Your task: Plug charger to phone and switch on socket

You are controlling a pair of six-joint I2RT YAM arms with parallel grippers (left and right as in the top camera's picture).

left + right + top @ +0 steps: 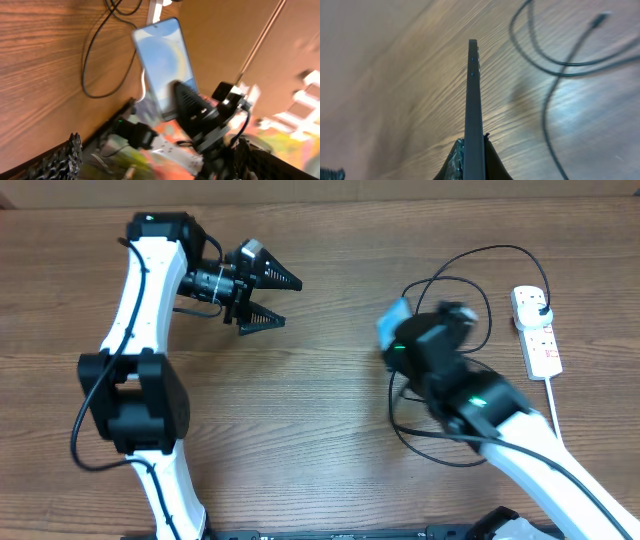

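Observation:
My right gripper (397,338) is shut on the phone (393,321) and holds it off the table, mid-right. In the right wrist view the phone (473,95) is seen edge-on, clamped between the fingers (474,162). In the left wrist view its light blue screen (162,57) faces my left gripper. My left gripper (270,301) is open and empty, well to the left of the phone. The black charger cable (450,280) loops on the table behind the phone. Its connector tip (600,19) lies free on the wood. Its white plug (540,304) sits in the white socket strip (540,340) at the far right.
The cable (95,55) also loops under and in front of my right arm (520,430). The strip's white cord (553,405) runs toward the front right. My left arm (140,380) stands at the left. A brown wall lies behind the table.

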